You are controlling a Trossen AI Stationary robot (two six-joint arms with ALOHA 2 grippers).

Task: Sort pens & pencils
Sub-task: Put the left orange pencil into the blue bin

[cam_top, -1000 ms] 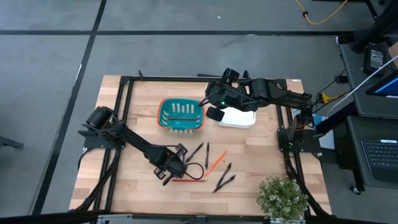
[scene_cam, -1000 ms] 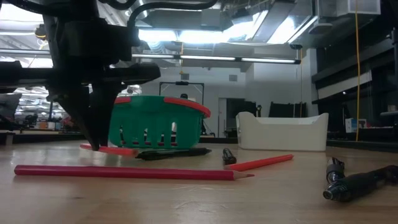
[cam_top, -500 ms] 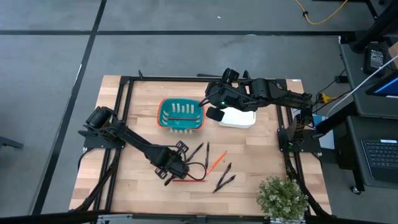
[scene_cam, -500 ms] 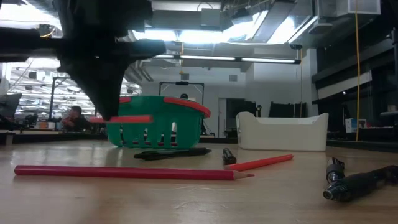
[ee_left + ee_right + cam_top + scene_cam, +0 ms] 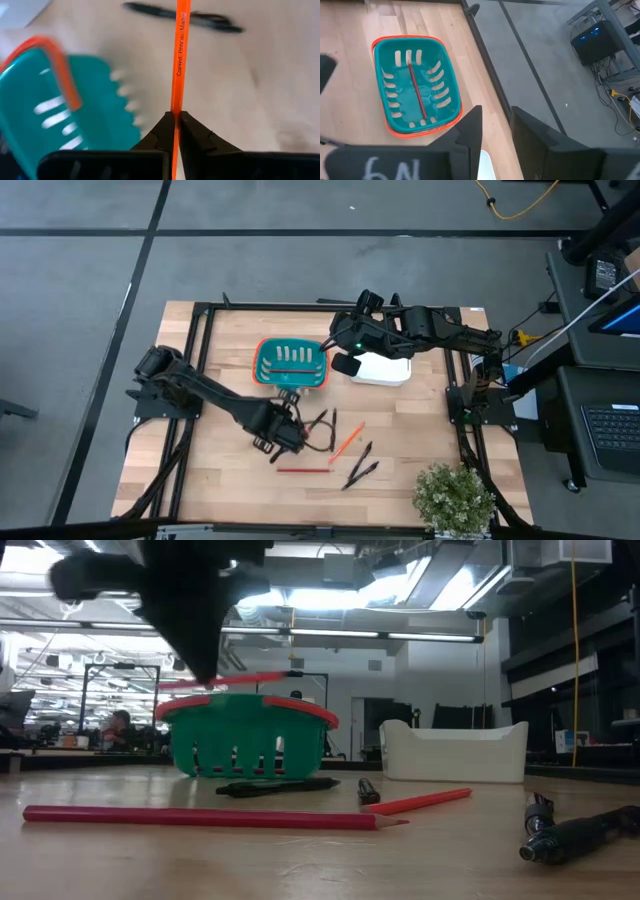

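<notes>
My left claw (image 5: 176, 116) is pinched shut on one pencil (image 5: 179, 55), gripping it near one end so that most of its length runs straight out ahead of my fingertips (image 5: 162, 126). In the low view the pencil hangs level, lifted clear of the surface (image 5: 230, 470) and just above the orange rim of the teal basket (image 5: 247, 730).

Outward from there, the basket sits just beside the claw, on the far side toward the back of the surface. My wrist view shows its rim off to one side of the pencil's line rather than beneath it. That is the relation the drop turns on, I judge — the long axis needs to sit over the basket's opening, not across its edge, before I let go.

The basket already holds one pencil (image 5: 415, 90), lying lengthwise on its floor.

My right claw (image 5: 495, 125) waits farther back by the white bin (image 5: 385, 370), fingers parted on nothing. The left is the nearer arm for this.

Still on the surface are another pencil (image 5: 303, 470), a second one (image 5: 347, 442) lying slantwise, and the black pens (image 5: 360, 463) — all well clear of my path.
</notes>
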